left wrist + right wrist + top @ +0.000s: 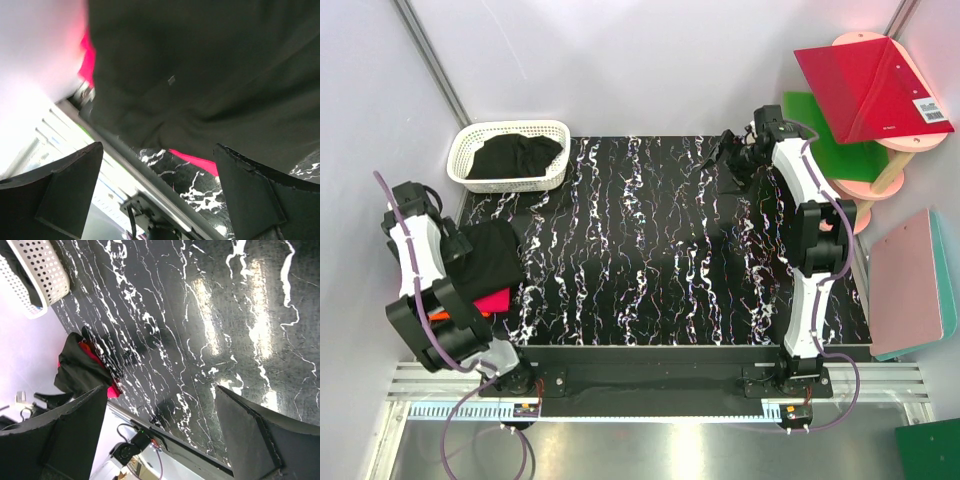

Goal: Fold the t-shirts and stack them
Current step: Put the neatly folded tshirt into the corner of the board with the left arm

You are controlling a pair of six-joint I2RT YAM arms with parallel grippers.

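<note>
1. Shows a black table (670, 250) veined with white, both arms bolted at its near edge.
2. Finds a pile of t-shirts at the table's left edge: a black t-shirt (488, 255) on top, a folded hot-pink t-shirt (494, 301) under it, and a sliver of an orange t-shirt (438, 315) beside the left arm.
3. Places the left gripper (157, 150) close over that pile, jaws spread wide with nothing between them. Cannot tell whether the fingers touch the cloth.
4. Fills the left wrist view with the black cloth, pink peeking out from beneath it.
5. Finds a second black t-shirt (515, 158) bunched inside the white basket (510, 184) at the far left corner.
6. Puts the right gripper (732, 152) over bare tabletop near the far right corner, jaws spread wide and pinching nothing.
7. Catches, from the right wrist, the basket and the pile well apart from that gripper, across the table.
8. Notes a red board (870, 85) and a green board (815, 125) on a pink stand (890, 165) beyond the right edge, with a pale pink board (910, 285) nearer the camera.
</note>
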